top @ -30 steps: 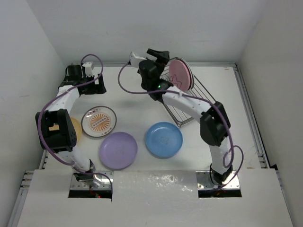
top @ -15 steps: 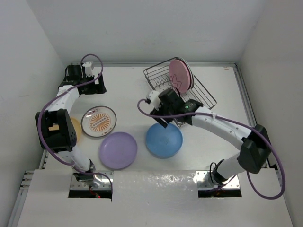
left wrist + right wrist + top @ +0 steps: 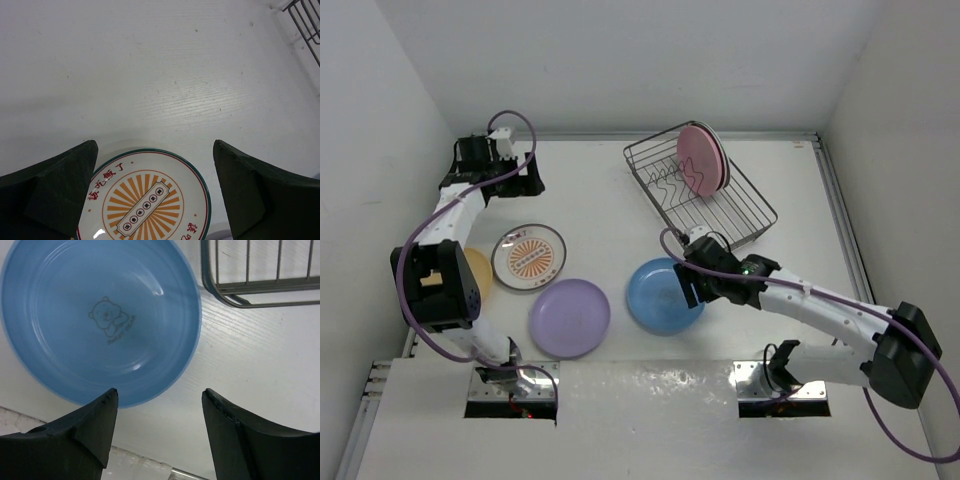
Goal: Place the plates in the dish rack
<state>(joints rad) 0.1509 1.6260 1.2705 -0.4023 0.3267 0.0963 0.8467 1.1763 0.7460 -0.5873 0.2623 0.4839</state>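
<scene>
The purple plate [image 3: 570, 318] lies flat and untouched closest to the near edge of the worktop [image 3: 600, 205]. Just right of it sits the blue plate [image 3: 658, 298]. The right fingers [image 3: 692, 288] hang over its right rim, spread apart and gripping nothing. In the wrist view one finger is over the plate's edge and the other over bare worktop. The step in hand looks like the pickup of the blue plate. The next move calls for lowering until the rim sits between the fingers, pinching it, then tipping the plate upright for a slot.

Further back on the left, the yellow-orange plate [image 3: 480, 275] peeks out beside the sunburst plate [image 3: 529, 256]. The left fingers [image 3: 527, 183], wide apart and empty, hover beyond it towards the far left corner. Towards the far right corner, the dish rack [image 3: 740, 215] holds the pink plate [image 3: 700, 158] on edge, with a white plate [image 3: 724, 165] just behind it.
</scene>
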